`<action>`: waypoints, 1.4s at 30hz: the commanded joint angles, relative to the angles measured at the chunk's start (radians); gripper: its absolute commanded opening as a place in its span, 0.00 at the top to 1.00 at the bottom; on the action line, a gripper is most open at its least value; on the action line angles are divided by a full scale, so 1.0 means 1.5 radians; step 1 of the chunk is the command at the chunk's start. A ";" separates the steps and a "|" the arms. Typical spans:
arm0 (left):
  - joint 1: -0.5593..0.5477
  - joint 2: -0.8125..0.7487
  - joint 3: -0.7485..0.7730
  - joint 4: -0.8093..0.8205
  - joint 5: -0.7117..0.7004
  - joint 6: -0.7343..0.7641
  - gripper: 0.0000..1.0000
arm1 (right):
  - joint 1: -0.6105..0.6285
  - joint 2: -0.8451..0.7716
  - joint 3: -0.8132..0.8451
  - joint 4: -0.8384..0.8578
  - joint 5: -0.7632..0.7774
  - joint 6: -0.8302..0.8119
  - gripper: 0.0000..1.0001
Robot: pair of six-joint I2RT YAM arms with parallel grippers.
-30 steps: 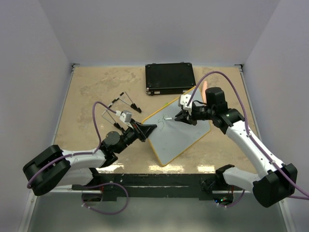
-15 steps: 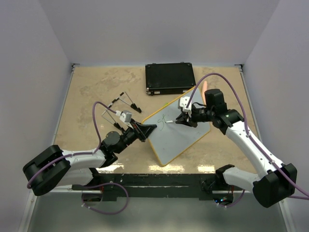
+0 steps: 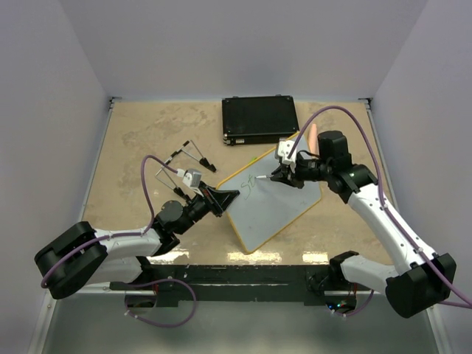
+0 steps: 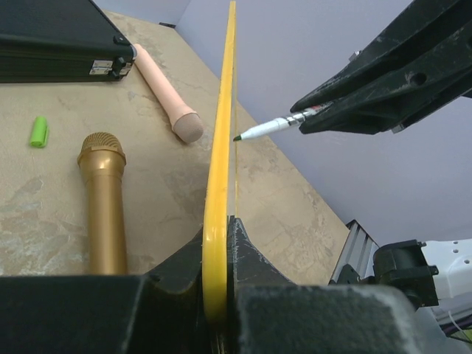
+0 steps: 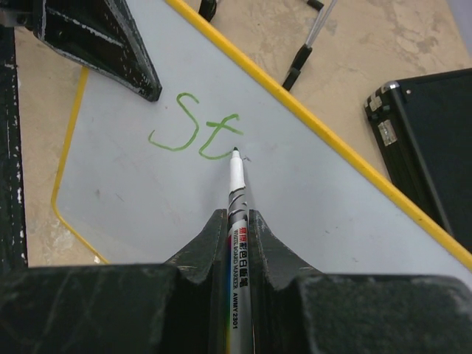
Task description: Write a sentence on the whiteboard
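The whiteboard [image 3: 274,206], white with a yellow rim, is tilted up off the table. My left gripper [image 3: 234,195] is shut on its left corner, and the rim [image 4: 220,177] is pinched between the jaws [image 4: 221,228]. My right gripper [image 3: 279,177] is shut on a white marker [image 5: 236,193]. The marker tip [image 5: 235,151] rests at the board face, just right of the green letters "St" [image 5: 193,129], the only part of the sentence that shows. In the left wrist view the marker [image 4: 273,127] points at the board from the right.
A black case [image 3: 259,120] lies at the back. A folding metal stand with black feet lies left of the board. Behind the board lie a gold microphone [image 4: 103,199], a pink microphone [image 4: 166,92] and a green cap [image 4: 38,131].
The right gripper has shifted the marker a little along the board while the "t" was drawn. The left arm and the board have stayed put.
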 commanded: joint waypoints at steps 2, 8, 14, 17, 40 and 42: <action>-0.003 0.002 -0.014 -0.028 0.027 0.054 1.00 | -0.009 -0.023 0.050 0.027 -0.009 0.022 1.00; -0.002 0.002 -0.013 -0.027 0.030 0.055 1.00 | -0.009 -0.016 0.029 0.044 0.001 0.032 1.00; -0.001 0.002 -0.013 -0.028 0.031 0.055 1.00 | -0.008 -0.007 0.019 0.042 0.007 0.027 1.00; -0.001 0.002 -0.013 -0.027 0.031 0.054 1.00 | -0.008 -0.002 0.014 0.034 0.009 0.017 1.00; 0.001 0.003 -0.015 -0.025 0.032 0.055 1.00 | -0.009 -0.007 -0.018 -0.024 0.024 -0.036 1.00; 0.000 0.004 -0.014 -0.024 0.032 0.054 1.00 | -0.009 -0.006 -0.013 -0.023 0.020 -0.036 1.00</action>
